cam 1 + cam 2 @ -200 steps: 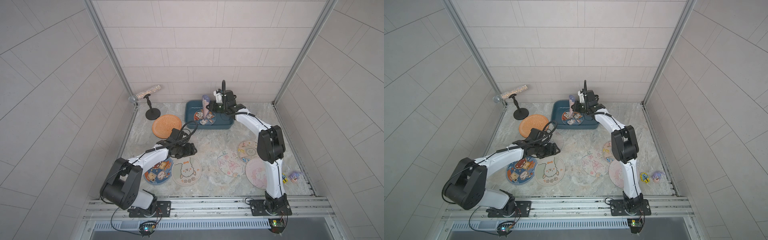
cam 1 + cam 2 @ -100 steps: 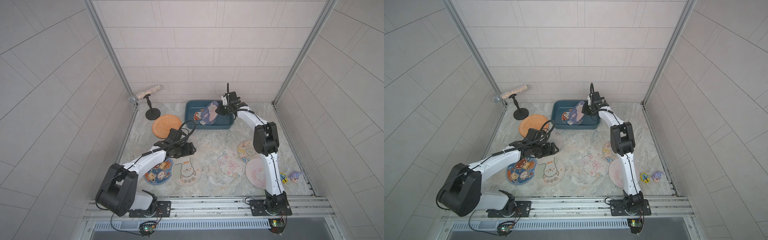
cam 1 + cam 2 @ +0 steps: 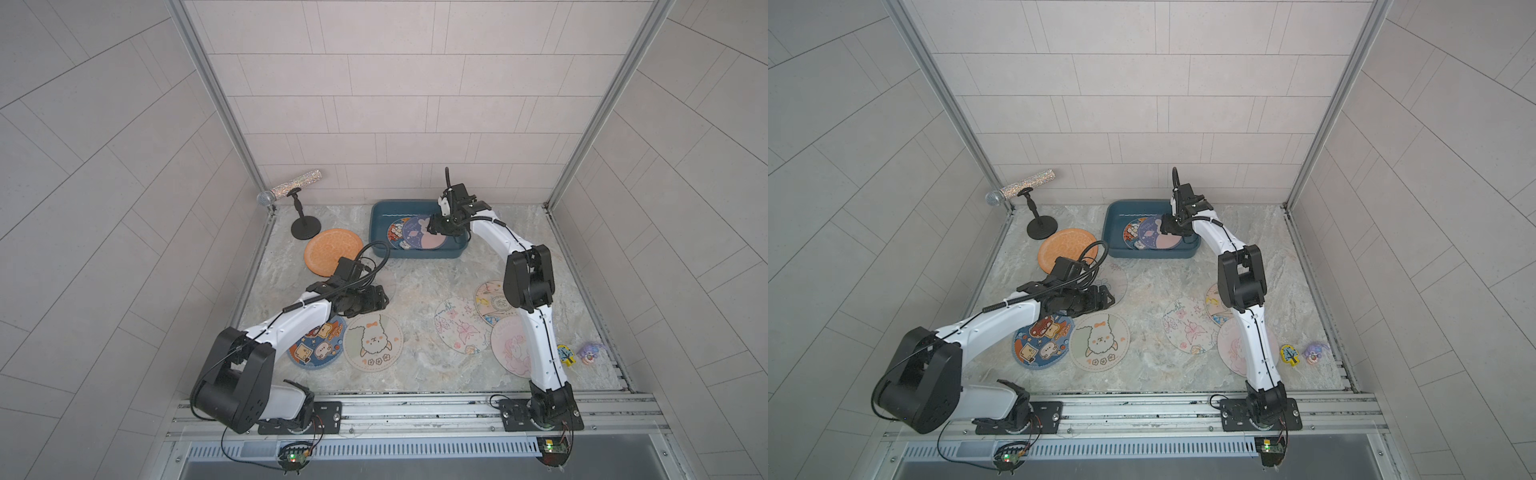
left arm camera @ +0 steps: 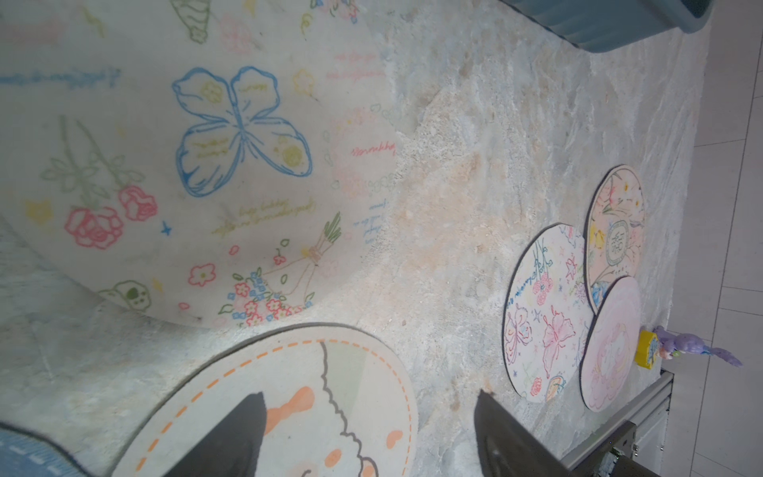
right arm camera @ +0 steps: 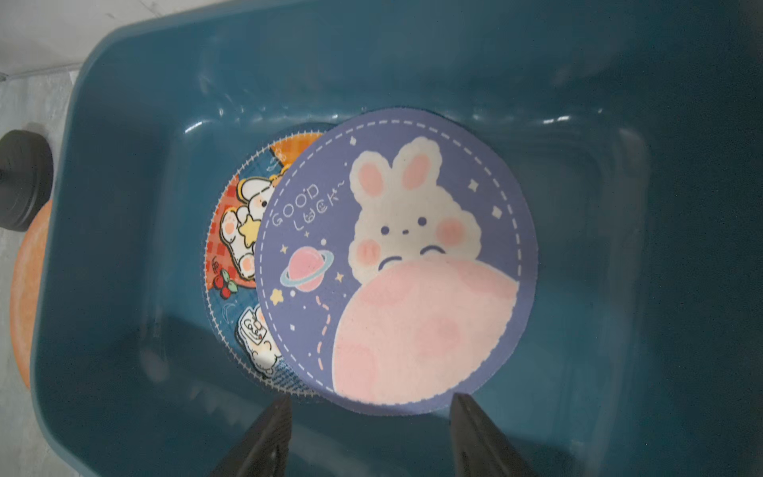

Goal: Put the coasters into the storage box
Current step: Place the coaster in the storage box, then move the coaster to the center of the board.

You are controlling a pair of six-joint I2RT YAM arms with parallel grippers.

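Support: a marbled tabletop point(image 3: 419, 291) is carrying everything.
Far side: the storage box point(image 3: 415, 252), an orange coaster point(image 3: 328, 251) and a microphone stand base point(image 3: 306, 228) are sitting close together.
Left: a butterfly coaster point(image 4: 206, 157), a blue coaster point(image 3: 316, 351) and an alpaca coaster point(image 3: 373, 340) are lying flat.
Right: 3 overlapping coasters point(image 3: 459, 324) are lying near a yellow block point(image 3: 566, 355) and a purple toy point(image 3: 590, 352).
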